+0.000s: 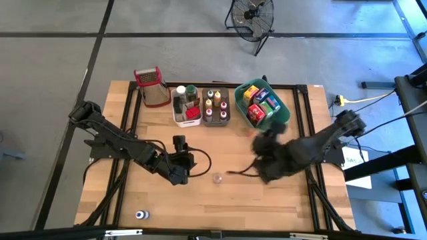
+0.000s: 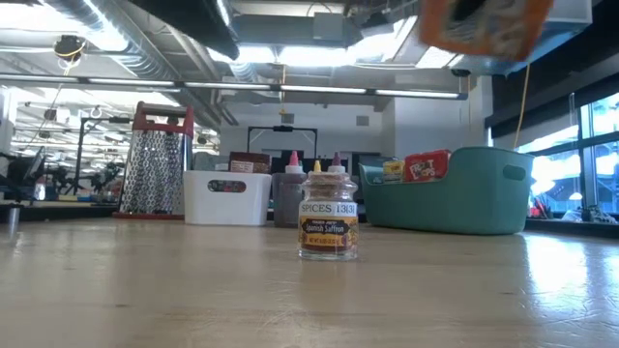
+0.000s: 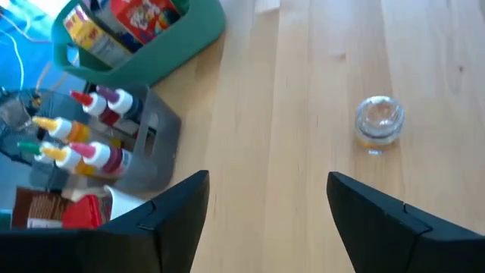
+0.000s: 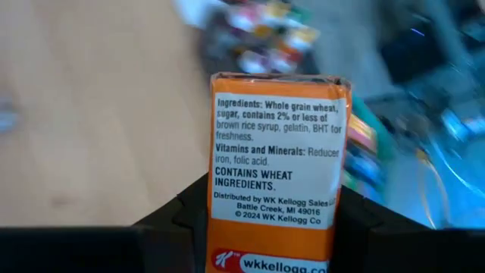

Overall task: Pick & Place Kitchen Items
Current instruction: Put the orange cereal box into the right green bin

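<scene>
High view shows your right gripper (image 1: 261, 140), clamped on an upright orange cereal box (image 4: 274, 171), hanging just short of the teal bin (image 1: 283, 115); your left gripper (image 1: 179, 142) waits open-fingered.

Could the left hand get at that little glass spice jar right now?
Probably yes: the left hand is open and empty, and only bare table lies between it and the spice jar.
</scene>
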